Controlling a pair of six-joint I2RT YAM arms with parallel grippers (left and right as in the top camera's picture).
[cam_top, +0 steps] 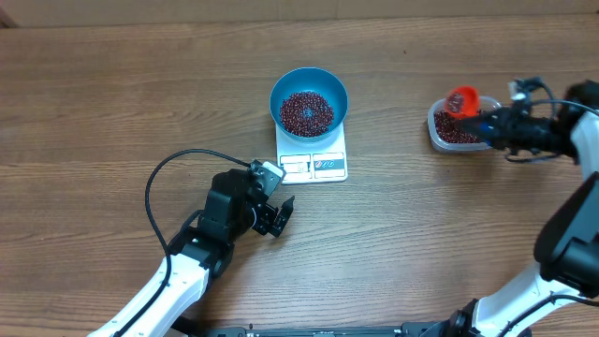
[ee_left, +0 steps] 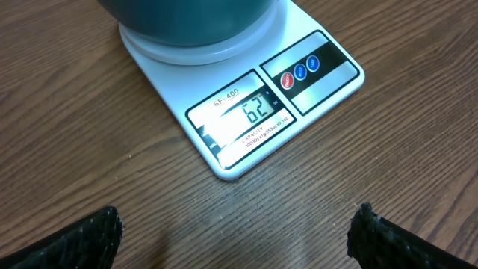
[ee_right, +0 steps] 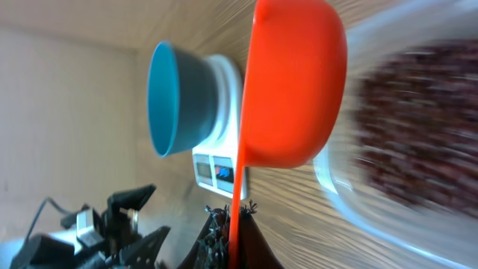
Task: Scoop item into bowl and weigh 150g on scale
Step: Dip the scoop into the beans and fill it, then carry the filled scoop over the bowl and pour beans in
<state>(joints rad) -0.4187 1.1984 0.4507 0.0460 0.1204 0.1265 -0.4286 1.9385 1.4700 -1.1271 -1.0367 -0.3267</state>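
Blurring smears the clear plastic tub (ee_right: 418, 149) and its grainy load in the right wrist view, while the left wrist view crops the round teal bowl (cam_top: 309, 77) to its base on the flat white scale (ee_left: 179, 90), display reading 62. Tiny maroon beans (cam_top: 307, 112) heap in that bowl, at the scale's 12 o'clock end on the wood-grain worktop (cam_top: 112, 94). At the scale's 7 o'clock the left end effector (cam_top: 279, 215) gapes wide, empty; at 3 o'clock the right end effector (cam_top: 485, 120) is clamped on a glossy orange scoop (ee_right: 291, 82) over the tub
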